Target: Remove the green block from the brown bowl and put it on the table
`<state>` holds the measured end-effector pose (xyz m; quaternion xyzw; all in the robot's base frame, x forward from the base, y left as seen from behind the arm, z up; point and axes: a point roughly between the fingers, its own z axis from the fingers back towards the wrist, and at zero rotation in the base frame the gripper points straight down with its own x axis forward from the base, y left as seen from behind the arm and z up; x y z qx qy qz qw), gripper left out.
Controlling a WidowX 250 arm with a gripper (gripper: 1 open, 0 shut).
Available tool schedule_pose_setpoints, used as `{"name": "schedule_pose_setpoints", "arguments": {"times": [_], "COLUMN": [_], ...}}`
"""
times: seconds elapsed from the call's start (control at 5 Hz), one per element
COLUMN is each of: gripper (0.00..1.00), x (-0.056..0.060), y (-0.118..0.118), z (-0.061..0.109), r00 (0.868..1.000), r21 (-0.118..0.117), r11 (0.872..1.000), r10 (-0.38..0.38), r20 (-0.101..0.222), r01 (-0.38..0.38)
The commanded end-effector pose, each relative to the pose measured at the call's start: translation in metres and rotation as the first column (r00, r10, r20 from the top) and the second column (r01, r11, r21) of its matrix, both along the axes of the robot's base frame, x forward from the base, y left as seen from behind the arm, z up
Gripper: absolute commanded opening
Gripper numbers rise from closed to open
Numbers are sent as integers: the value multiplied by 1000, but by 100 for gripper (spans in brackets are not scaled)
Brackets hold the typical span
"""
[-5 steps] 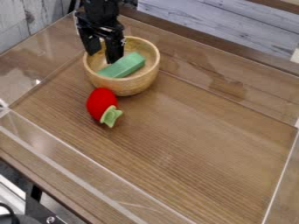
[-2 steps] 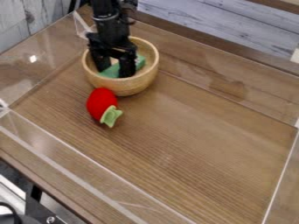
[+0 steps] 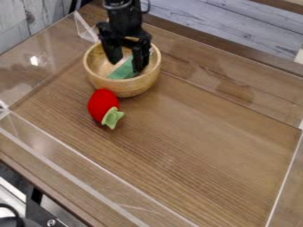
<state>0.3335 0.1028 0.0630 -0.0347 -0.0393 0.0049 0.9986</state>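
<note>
Camera view: the tool (image 3: 126,60) points straight down into the bowl (image 3: 109,85), its jaws spread wide, one finger on each side of the block (image 3: 123,67). The block lies flat inside the bowl, between the fingers, not lifted. A red toy (image 3: 103,105) lies on the surface (image 3: 201,142) just beside the bowl.

Your table (image 3: 201,124): wood-grain, glossy.
On it sit the bowl (image 3: 119,82) and, just beside it, a red toy (image 3: 104,106).

Mint-green block (image 3: 122,68), tan bowl (image 3: 119,87), red toy (image 3: 103,102) with green stem, black pincer (image 3: 126,58), brown wood-grain table (image 3: 201,142)
</note>
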Motion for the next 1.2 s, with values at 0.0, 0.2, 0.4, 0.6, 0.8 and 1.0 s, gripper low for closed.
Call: {"name": "schedule_pose_setpoints", "arguments": {"times": [0.0, 0.2, 0.4, 0.6, 0.8, 1.0], "gripper": [100, 100, 100, 0, 0, 0], "x": [15, 20, 17, 22, 14, 7], "y": [10, 15, 19, 26, 33, 38], "z": [12, 8, 0, 5, 5, 25], "r00": [997, 993, 992, 992, 987, 979], "r21": [14, 14, 15, 16, 17, 2], "r11": [998, 993, 992, 992, 988, 981], "r10": [63, 115, 126, 127, 156, 192], "r20": [40, 31, 24, 22, 26, 66], "r01": [-64, -115, -126, -127, -156, -193]}}
